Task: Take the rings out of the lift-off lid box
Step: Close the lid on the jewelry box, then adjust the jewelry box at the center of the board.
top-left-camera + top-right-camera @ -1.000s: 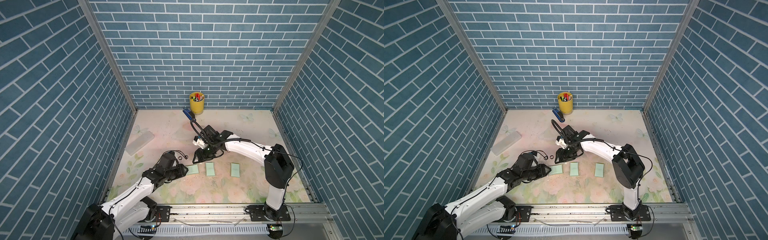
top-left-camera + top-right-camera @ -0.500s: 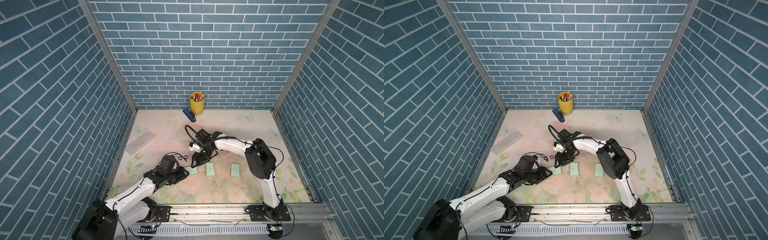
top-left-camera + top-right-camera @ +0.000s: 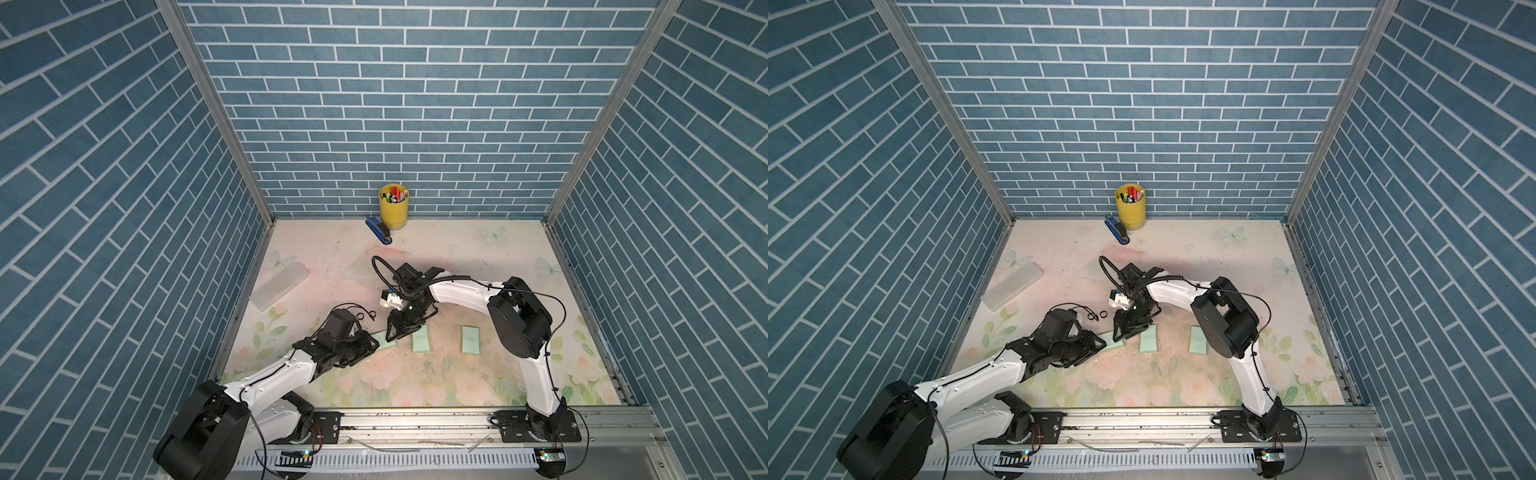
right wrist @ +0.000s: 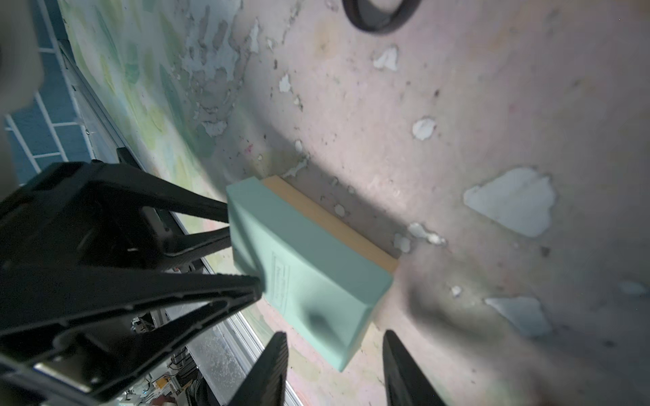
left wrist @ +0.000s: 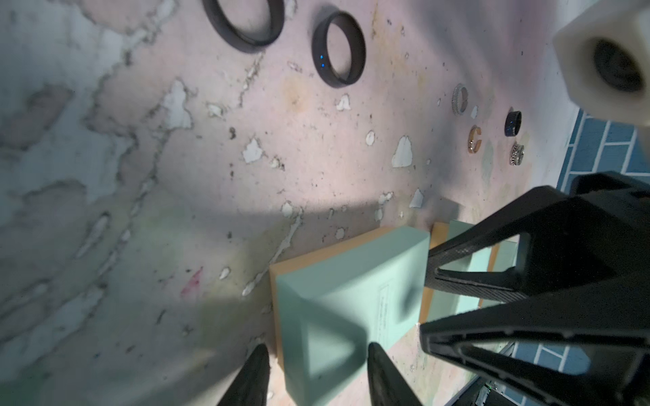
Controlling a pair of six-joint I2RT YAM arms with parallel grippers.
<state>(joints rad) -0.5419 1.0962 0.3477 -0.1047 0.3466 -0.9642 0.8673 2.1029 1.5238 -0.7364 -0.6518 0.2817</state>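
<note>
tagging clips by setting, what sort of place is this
Probably a robot-lab test cell: blue brick-print wall panels, two arms bolted to a metal rail, a floral tabletop with a yellow pen cup.

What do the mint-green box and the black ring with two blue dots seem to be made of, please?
Mint-green box: probably matte card, given its flat sheen, printed label and tan board edge beneath. Black ring: smooth, dark, slightly glossy band; metal or ceramic, cannot tell.

Black rings (image 5: 246, 47) (image 5: 320, 52) (image 5: 513, 123): three. Pale rings (image 5: 456, 100) (image 5: 471, 140) (image 5: 517, 154): three. Six in all. Mint boxes (image 3: 384, 343) (image 3: 421, 342) (image 3: 470, 339): three. Cup (image 3: 393, 210): one. Stapler (image 3: 379, 235): one. Block (image 3: 279, 287): one. Arms (image 3: 274, 374) (image 3: 457, 291): two.
</note>
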